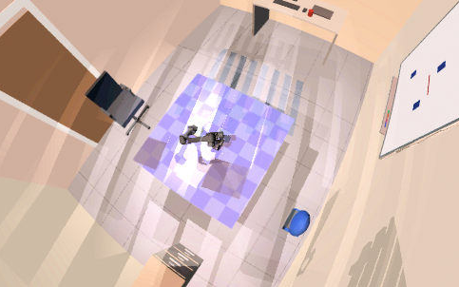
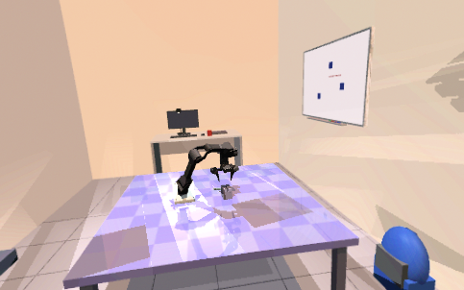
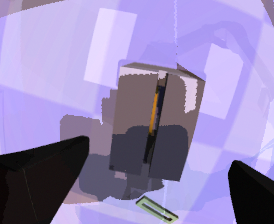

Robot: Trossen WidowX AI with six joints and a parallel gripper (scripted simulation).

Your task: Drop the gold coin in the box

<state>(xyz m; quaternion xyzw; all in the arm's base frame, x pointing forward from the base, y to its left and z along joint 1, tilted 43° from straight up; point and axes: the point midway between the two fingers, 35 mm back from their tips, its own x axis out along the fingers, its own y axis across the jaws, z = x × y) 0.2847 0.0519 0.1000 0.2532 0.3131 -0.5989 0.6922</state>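
Note:
The grey box (image 3: 130, 110) (image 2: 227, 191) stands closed on the table below the gripper. The gold coin (image 3: 153, 116) shows as a thin gold strip within the dark slot of the lid, along its left side in the wrist view; how deep it sits cannot be told. The green holder (image 3: 157, 209) lies beside the box at the bottom of the wrist view, with no coin in it. My gripper (image 3: 159, 155) (image 2: 225, 179) is open and empty above the box, its fingers wide apart on either side of it.
The checkered table (image 1: 233, 216) (image 2: 281, 240) carries the arm's base (image 2: 184, 200), left of the box in the exterior view. Shadows fall across the tabletop. A desk (image 2: 163, 139) stands behind the table, and a blue chair (image 1: 299, 222) (image 2: 406, 252) is off to the side.

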